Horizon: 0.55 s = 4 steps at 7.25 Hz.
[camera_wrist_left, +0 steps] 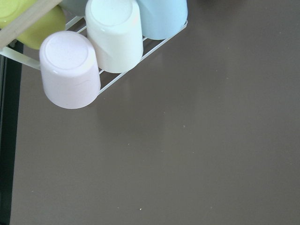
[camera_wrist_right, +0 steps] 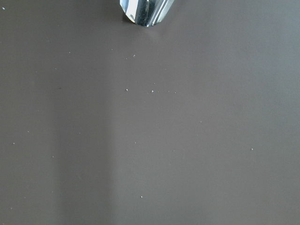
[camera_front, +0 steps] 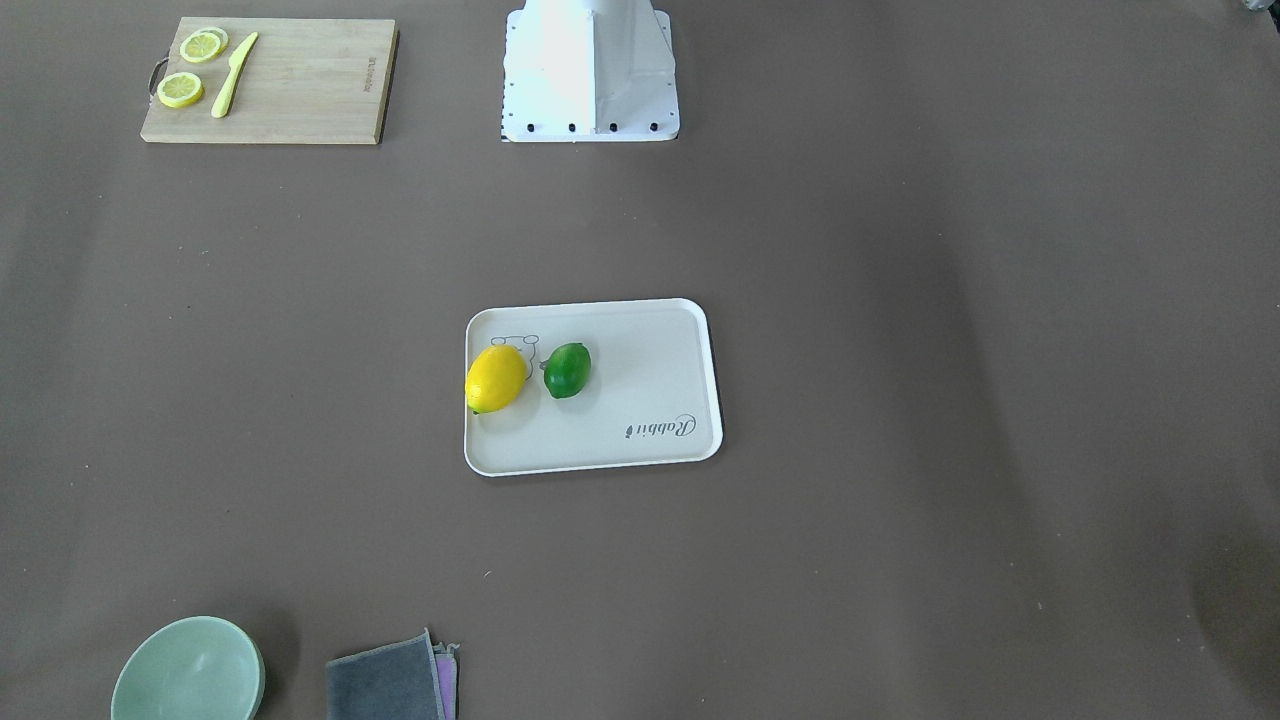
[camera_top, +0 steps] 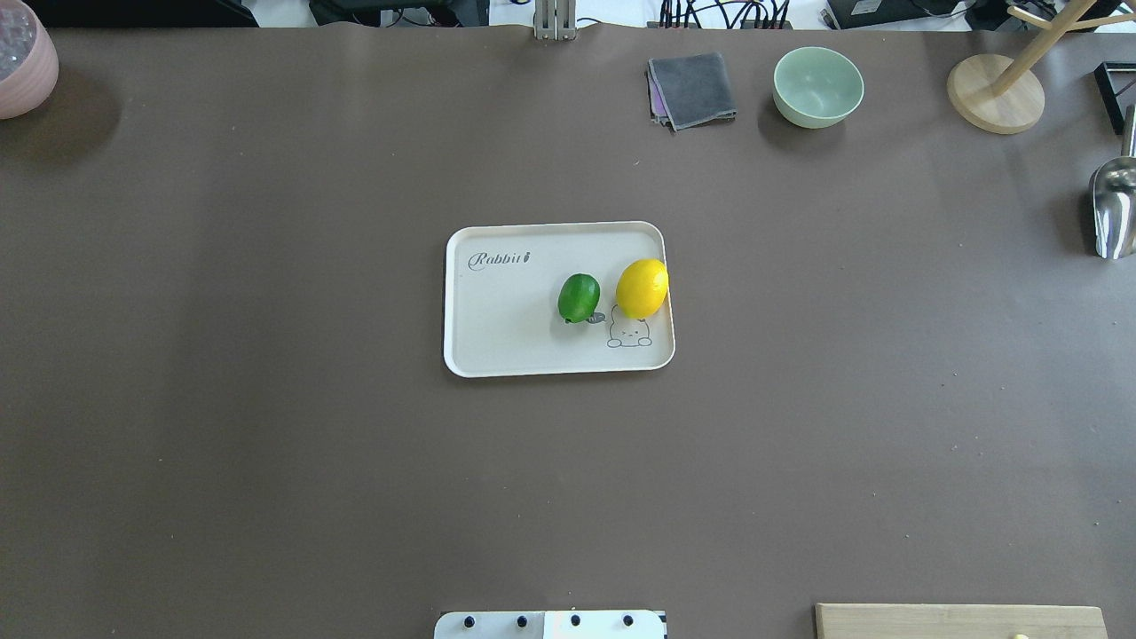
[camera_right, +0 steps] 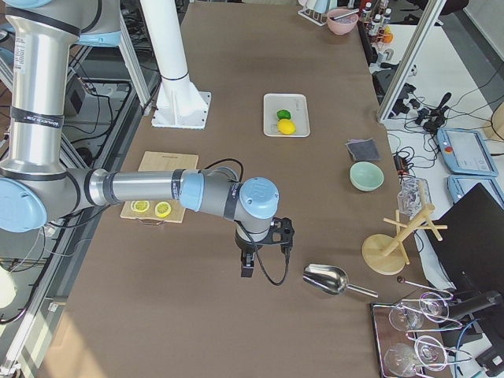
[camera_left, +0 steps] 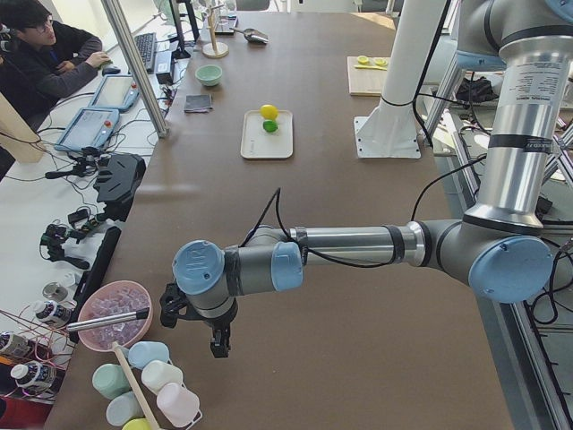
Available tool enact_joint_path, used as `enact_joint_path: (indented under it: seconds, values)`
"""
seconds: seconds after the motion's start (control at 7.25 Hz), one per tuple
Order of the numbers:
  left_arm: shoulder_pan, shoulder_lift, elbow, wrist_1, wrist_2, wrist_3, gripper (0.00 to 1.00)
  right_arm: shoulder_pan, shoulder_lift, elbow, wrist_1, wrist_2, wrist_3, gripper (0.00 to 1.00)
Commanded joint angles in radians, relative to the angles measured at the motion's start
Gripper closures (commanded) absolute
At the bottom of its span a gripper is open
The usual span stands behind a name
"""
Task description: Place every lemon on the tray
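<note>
The yellow lemon [camera_top: 642, 287] and the green lemon [camera_top: 579, 297] lie side by side on the off-white tray [camera_top: 506, 311] at the table's middle. They also show in the front view: yellow lemon [camera_front: 496, 378], green lemon [camera_front: 567, 369], tray [camera_front: 640, 400]. The left gripper [camera_left: 218, 343] hangs over the table's left end, far from the tray; I cannot tell if it is open or shut. The right gripper [camera_right: 248, 264] hangs over the table's right end near a metal scoop; I cannot tell its state either.
A bamboo cutting board [camera_front: 300, 85] holds lemon slices [camera_front: 202, 45] and a yellow knife [camera_front: 233, 75]. A green bowl [camera_top: 817, 86], a grey cloth [camera_top: 692, 89], a wooden stand [camera_top: 994, 93], a metal scoop [camera_top: 1114, 209] and a pink bowl [camera_top: 22, 62] stand along the far edge. Cups [camera_wrist_left: 93, 47] sit in a rack at the left end.
</note>
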Motion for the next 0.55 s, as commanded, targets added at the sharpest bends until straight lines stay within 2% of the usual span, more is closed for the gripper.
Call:
enact_joint_path:
  seconds: [0.0,0.41]
  values:
    - [0.001,0.0,-0.003,-0.006,-0.005,0.0,0.02,0.0,0.0,0.0,0.001,0.015,0.0,0.0]
    - [0.001,0.0,-0.006,-0.001,-0.006,0.002,0.02,0.0,0.002,0.002,0.001,0.021,0.0,0.0]
